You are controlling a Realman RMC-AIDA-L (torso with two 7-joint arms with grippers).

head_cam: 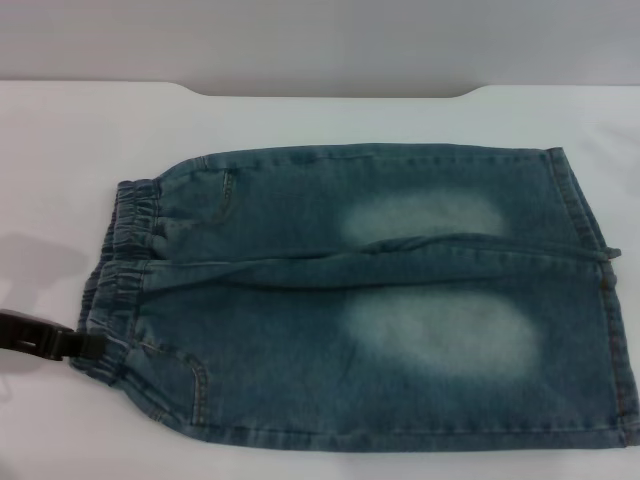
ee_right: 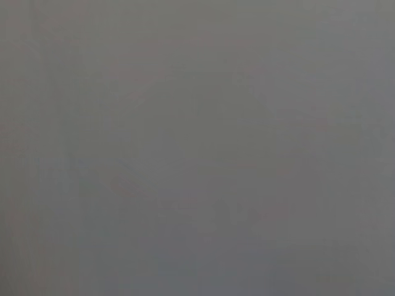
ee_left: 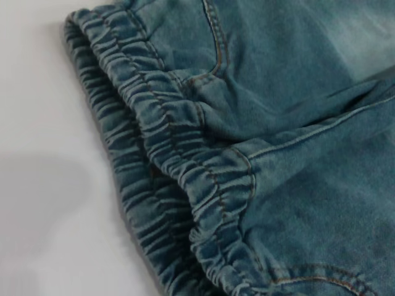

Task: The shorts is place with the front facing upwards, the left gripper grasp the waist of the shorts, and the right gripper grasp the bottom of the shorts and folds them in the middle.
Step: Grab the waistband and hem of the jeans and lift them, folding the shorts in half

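The blue-green denim shorts (head_cam: 300,300) lie flat on the white table, front up, with two pale faded patches. The ruffled waist (head_cam: 125,260) is at the left and the straight leg hems, the bottom of the shorts (head_cam: 605,320), are at the right. My left gripper (head_cam: 88,345) comes in low from the left edge, its black tip at the near end of the waistband. The left wrist view shows the gathered waist (ee_left: 166,160) close up. No cartoon print shows. My right gripper is out of view; its wrist view shows only plain grey.
The white table (head_cam: 60,150) runs on around the shorts, and its far edge (head_cam: 330,94) lies against a grey wall. The right hems reach almost to the picture's right edge.
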